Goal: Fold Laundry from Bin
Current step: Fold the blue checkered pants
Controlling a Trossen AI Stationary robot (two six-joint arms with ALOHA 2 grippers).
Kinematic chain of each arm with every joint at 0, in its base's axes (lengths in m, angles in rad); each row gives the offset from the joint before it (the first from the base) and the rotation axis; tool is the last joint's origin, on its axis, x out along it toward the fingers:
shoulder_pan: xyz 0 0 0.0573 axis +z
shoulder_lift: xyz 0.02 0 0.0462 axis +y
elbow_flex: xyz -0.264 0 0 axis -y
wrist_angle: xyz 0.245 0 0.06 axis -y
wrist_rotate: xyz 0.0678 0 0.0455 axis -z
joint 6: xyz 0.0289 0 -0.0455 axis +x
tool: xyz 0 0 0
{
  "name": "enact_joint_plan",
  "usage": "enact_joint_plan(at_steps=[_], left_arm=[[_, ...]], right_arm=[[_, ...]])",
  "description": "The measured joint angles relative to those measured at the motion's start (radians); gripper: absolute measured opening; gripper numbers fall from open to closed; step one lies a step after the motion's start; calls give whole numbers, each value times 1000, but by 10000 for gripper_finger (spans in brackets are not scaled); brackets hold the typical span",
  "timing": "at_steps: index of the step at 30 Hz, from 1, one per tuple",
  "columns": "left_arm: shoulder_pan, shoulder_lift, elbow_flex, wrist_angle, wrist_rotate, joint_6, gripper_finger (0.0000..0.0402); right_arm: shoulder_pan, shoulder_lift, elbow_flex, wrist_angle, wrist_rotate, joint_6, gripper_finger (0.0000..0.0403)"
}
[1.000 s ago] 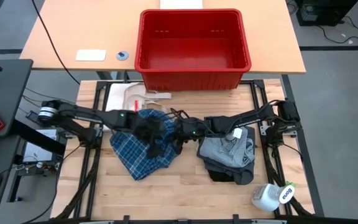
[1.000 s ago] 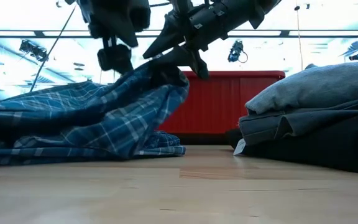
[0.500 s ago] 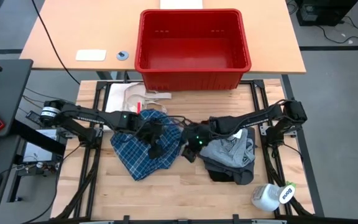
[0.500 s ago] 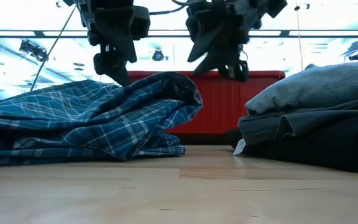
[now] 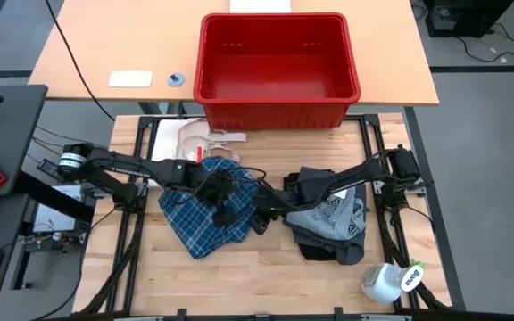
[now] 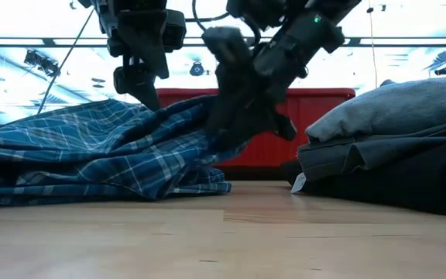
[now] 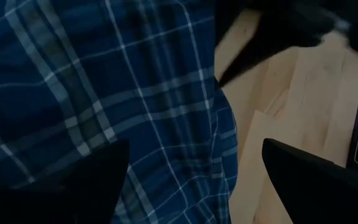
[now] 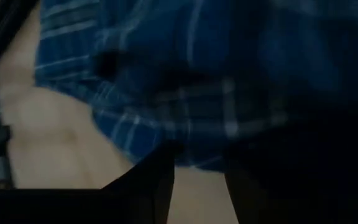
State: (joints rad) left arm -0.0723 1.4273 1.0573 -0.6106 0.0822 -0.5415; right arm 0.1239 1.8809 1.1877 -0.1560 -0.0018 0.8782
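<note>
High view: plaid shirt (image 5: 205, 209) centre-left, below the red bin (image 5: 277, 69); left gripper (image 5: 224, 212) spread wide over it, holding nothing. Low view: right gripper (image 6: 242, 128) at shirt's edge, grip unclear.

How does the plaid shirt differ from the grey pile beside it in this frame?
The plaid shirt is blue with white checks and lies rumpled and spread; the grey pile is plain grey garments, stacked. Both grippers are at the shirt, the left gripper open over it and the right gripper at its edge; none is at the pile. Both lie on the wooden table, outside the red bin.
</note>
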Motion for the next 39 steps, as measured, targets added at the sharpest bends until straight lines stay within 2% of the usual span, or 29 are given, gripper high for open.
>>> enact_joint_plan(at_steps=[2,4,9,16,22,26,29,34,36,39], left_arm=[[0,0,0,-8,1,0,370],[0,0,0,-18,2,-8,370],[0,0,0,-20,1,-19,370],[0,0,0,-16,24,-62,370],[0,0,0,-12,53,-74,370],[0,0,0,-14,53,-74,370],[0,0,0,-13,55,-73,370],[0,0,0,-15,71,-69,370],[0,0,0,-15,71,-69,370],[0,0,0,-14,72,-72,370]], right_arm=[[-2,15,0,6,22,-19,143],[-2,33,0,6,37,-46,125],[-2,33,0,19,68,-97,16],[-1,18,18,27,61,-95,5],[28,-46,80,34,61,-132,4],[29,-48,85,-50,-70,-119,37],[32,-34,73,-116,-143,-73,94],[40,-35,66,-182,-202,50,181],[48,-35,66,-220,-171,91,197],[61,-35,66,-299,-29,104,201]])
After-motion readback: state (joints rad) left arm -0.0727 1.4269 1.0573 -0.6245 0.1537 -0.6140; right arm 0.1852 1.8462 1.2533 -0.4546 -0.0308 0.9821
